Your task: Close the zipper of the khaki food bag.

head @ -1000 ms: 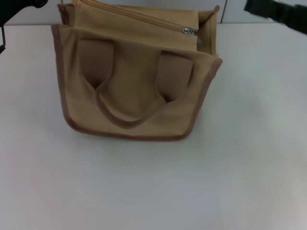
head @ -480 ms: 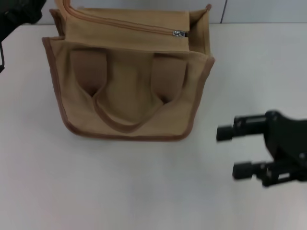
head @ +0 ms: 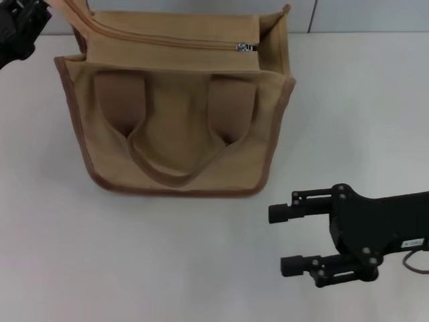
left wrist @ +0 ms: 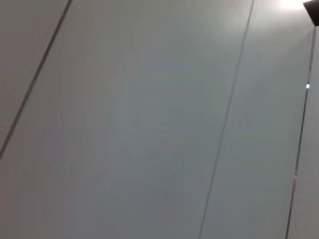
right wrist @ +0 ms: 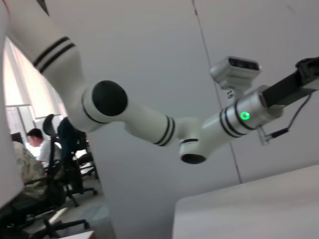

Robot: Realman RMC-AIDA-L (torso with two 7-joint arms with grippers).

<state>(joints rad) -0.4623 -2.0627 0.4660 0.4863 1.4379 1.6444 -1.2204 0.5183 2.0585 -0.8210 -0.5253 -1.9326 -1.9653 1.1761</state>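
The khaki food bag (head: 177, 127) stands on the white table (head: 100, 268) at the back centre, its handle side facing me. The zipper (head: 167, 39) runs along its top panel, and the small silver pull (head: 247, 47) sits near the right end, with an open gap to its right. My left gripper (head: 23, 27) is at the bag's upper left corner, next to a tan strip of the bag. My right gripper (head: 281, 240) is open and empty, low over the table in front of the bag's right corner, fingers pointing left.
A grey panelled wall (head: 369, 13) runs behind the table. The left wrist view shows only wall panels (left wrist: 149, 124). The right wrist view shows my white left arm (right wrist: 149, 124), the table's edge (right wrist: 249, 214) and seated people (right wrist: 35, 149) far off.
My right arm has swung from the upper right down to the lower right and moved left towards the bag. The bag has shifted slightly left.
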